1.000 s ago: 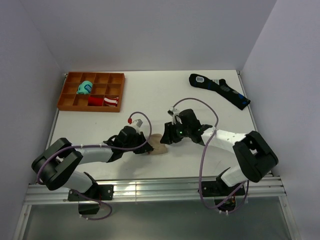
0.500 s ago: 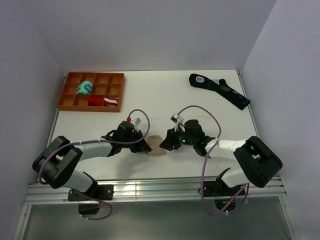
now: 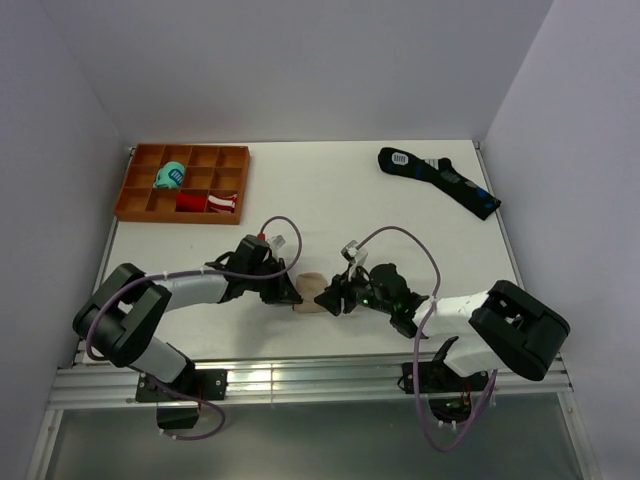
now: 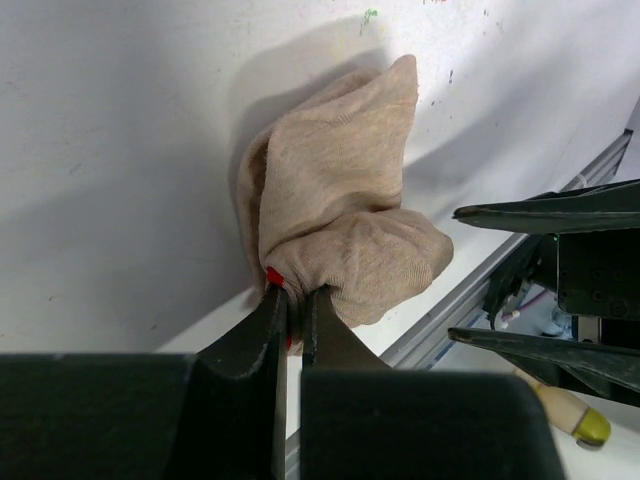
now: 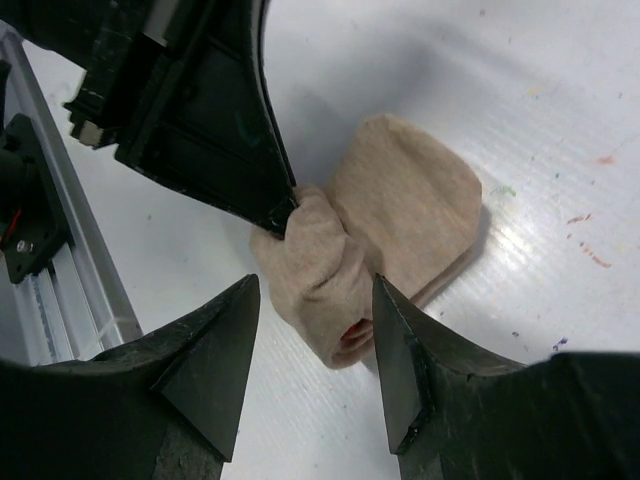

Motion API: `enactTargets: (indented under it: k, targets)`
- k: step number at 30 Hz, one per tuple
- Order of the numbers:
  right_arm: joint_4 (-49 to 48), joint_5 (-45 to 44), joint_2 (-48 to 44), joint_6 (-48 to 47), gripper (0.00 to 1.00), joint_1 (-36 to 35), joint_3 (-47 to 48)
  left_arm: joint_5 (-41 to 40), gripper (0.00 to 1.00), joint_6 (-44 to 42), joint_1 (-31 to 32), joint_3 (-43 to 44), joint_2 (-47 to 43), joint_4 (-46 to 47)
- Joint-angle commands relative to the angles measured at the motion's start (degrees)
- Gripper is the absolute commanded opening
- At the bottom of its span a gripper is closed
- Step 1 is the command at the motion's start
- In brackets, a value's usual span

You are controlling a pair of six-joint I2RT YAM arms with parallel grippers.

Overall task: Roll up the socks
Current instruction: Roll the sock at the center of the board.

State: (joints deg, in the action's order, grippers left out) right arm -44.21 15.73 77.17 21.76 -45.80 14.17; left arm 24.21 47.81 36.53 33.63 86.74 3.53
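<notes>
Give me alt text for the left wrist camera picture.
The left gripper pinches the near edge of the beige socks, a bunched bundle on the white table. The right gripper, open, points in from the right, not touching them.

The left gripper [image 4: 293, 300] pinches the near edge of the bunched beige socks [image 4: 340, 215]; the right gripper [image 4: 505, 280] gapes just right of them

readable text: none | socks [image 4: 340, 220]: no lettering shows
</notes>
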Motion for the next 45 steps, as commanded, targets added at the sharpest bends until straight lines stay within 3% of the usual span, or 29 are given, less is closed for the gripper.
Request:
enactTargets:
  k: [1, 13, 28, 34, 35, 36, 41, 45]
  targets:
    - [-6.94, -2.9, -1.84, -2.77, 0.56, -0.69, -1.25, 3.2, 0.0, -3.43, -0.85, 0.21, 3.17, -6.96]
    - [-21.53, -0.17, 4.65, -2.51, 0.57, -1.48, -6.88, 6.2, 0.0, -5.8, -2.7, 2.58, 7.92, -10.12]
    - [-17.14, -3.42, 10.46, -1.46, 0.55, -3.68, -2.93, 6.11, 0.0, -4.66, -2.7, 3.2, 8.36, -9.51]
    - [-15.39, -2.55, 13.8, 1.18, 0.36, -3.68, -1.35, 6.2, 0.0, -3.08, -2.7, 1.71, 7.48, -7.22]
    - [-14.08, -2.19, 14.15, 1.44, 0.23, -3.51, -0.99, 5.94, 0.01, -2.81, -2.78, 1.44, 7.13, -6.96]
    - [-13.46, -2.02, 14.24, 1.79, 0.19, -3.33, -0.47, 5.77, 0.02, -2.64, -2.7, 1.27, 6.87, -6.52]
    - [-8.02, 1.23, 14.15, 4.08, 0.14, -1.58, 0.76, 4.71, 0.1, -0.44, -2.78, -0.66, 4.59, -4.59]
    - [-3.35, 5.97, 15.64, 6.79, 0.13, 1.67, 3.31, 3.05, 0.27, 1.49, -2.7, -2.42, 1.16, -0.98]
